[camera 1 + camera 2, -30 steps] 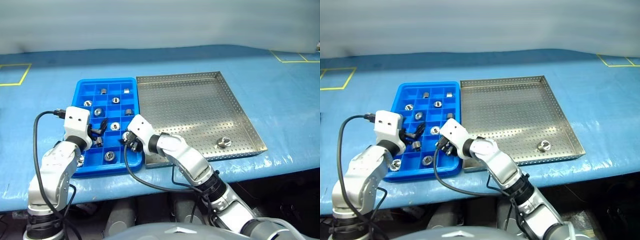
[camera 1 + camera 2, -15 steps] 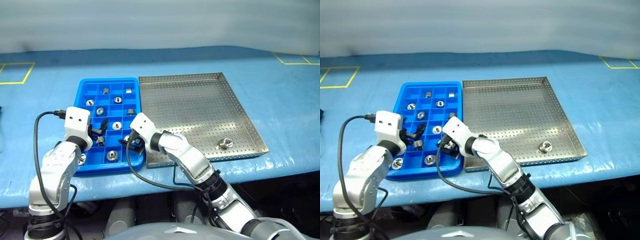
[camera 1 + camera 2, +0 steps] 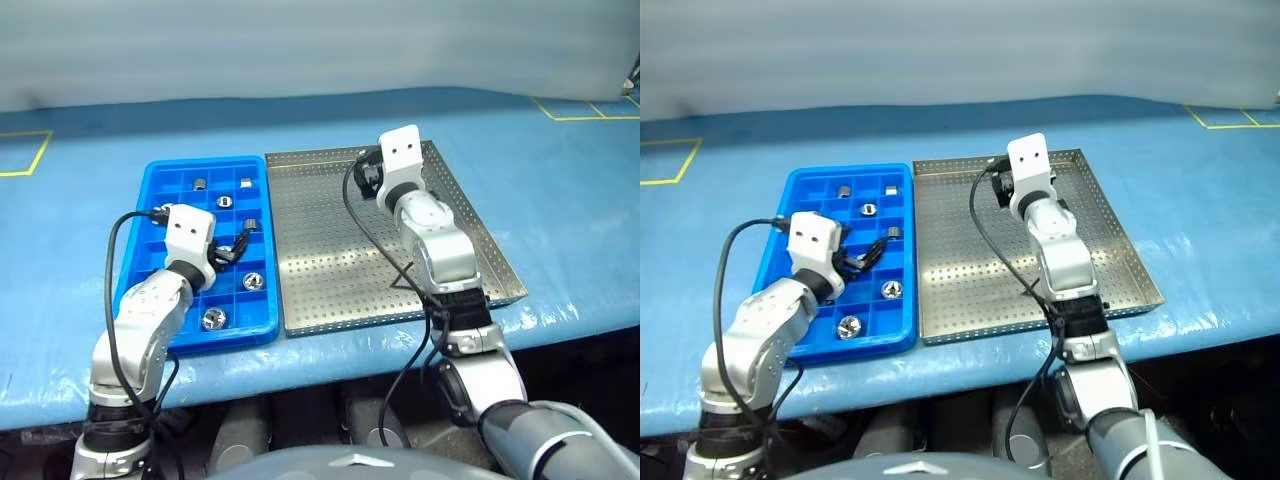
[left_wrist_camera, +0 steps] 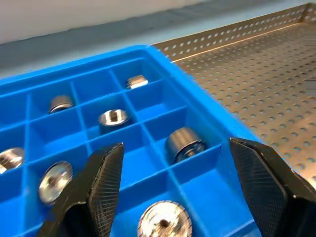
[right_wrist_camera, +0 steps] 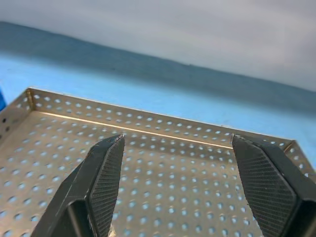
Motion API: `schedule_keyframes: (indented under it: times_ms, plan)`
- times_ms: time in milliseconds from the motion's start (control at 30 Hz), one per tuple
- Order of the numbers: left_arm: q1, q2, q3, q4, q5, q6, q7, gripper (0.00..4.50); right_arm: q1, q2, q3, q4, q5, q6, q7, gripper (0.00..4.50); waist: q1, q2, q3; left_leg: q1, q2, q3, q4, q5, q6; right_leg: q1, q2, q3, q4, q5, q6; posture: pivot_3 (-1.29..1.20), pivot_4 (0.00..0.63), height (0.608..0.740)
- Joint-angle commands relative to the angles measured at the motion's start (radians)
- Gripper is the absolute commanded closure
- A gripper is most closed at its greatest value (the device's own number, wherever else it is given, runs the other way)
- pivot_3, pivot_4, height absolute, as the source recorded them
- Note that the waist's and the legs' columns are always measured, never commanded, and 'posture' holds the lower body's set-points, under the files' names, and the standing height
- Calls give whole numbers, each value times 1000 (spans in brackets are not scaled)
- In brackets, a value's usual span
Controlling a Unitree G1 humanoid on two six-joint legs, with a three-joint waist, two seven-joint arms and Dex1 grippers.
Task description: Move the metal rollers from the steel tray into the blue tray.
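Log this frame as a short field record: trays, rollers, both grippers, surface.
surface: blue table cover
blue tray, gridded, left of and against the steel tray
steel tray, perforated; no roller seen on its visible floor, part of it hidden by the right arm
rollers: several in blue tray compartments, e.g.
left gripper, open, empty, over the blue tray
right gripper, open, empty, over the steel tray, pointing at its far rim
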State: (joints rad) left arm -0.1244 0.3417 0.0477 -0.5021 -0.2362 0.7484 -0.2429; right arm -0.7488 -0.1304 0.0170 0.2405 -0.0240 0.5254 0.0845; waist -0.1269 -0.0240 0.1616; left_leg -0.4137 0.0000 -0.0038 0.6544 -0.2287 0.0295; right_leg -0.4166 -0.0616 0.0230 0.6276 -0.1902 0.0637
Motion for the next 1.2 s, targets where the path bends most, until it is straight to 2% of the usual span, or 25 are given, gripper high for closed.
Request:
schedule_keyframes:
  times_ms: [33,167,333,567,767,833,900,967,1100,1200]
  plan:
    - [-16,-16,-23,-6,13,-27,7,801,-161,-34,-42,310,-4,-141,-15,865,-13,1,1,0,0,0,0,0,0,0,0,0,0,0,1,-197,150,740]
    - [4,-54,-49,-25,9,-27,23,801,-340,-86,-39,665,-40,-256,-47,865,-25,4,3,0,0,0,-2,0,0,0,0,1,-2,3,5,-176,150,740]
    - [40,-60,-57,-43,12,-22,32,801,-457,-139,-61,915,-45,-330,-108,865,-25,4,3,0,-1,0,-7,0,0,-2,0,2,-2,3,6,-163,150,740]
    - [47,-58,-47,-47,9,-22,38,801,-490,-166,-58,1019,-62,-370,-102,865,-24,6,4,0,0,0,-6,0,0,-2,0,3,-2,4,7,-165,150,740]
    - [27,-72,-63,-26,1,-34,33,801,-496,-169,-76,1006,-45,-378,-80,865,-27,8,5,0,0,0,-5,0,0,-1,0,3,-2,4,7,-203,150,740]
    - [-9,-79,-75,2,-3,-45,21,801,-483,-159,-77,933,-24,-367,-15,865,-31,9,6,0,0,0,-5,0,0,-1,0,3,-2,4,7,-234,150,740]
    - [-49,-83,-93,33,1,-55,8,801,-417,-146,-56,764,-5,-324,74,865,-38,11,7,-1,-1,0,-4,0,0,-1,0,3,-2,5,8,-275,150,740]
    - [-111,-86,-124,79,4,-72,-21,801,-243,-149,-8,380,23,-216,174,865,-46,11,6,-1,-1,-1,-3,0,0,0,1,3,-2,5,9,-297,150,740]
    - [-220,-93,-180,168,12,-115,-79,801,96,-189,37,-280,86,-40,275,865,-54,15,4,-4,0,-5,-2,-1,1,0,0,2,-1,4,12,-384,150,740]
    - [-322,-118,-228,278,24,-167,-125,801,318,-226,30,-609,121,80,293,865,-74,17,5,-6,-2,-5,-1,-2,3,-1,-2,3,-1,3,14,-459,150,740]
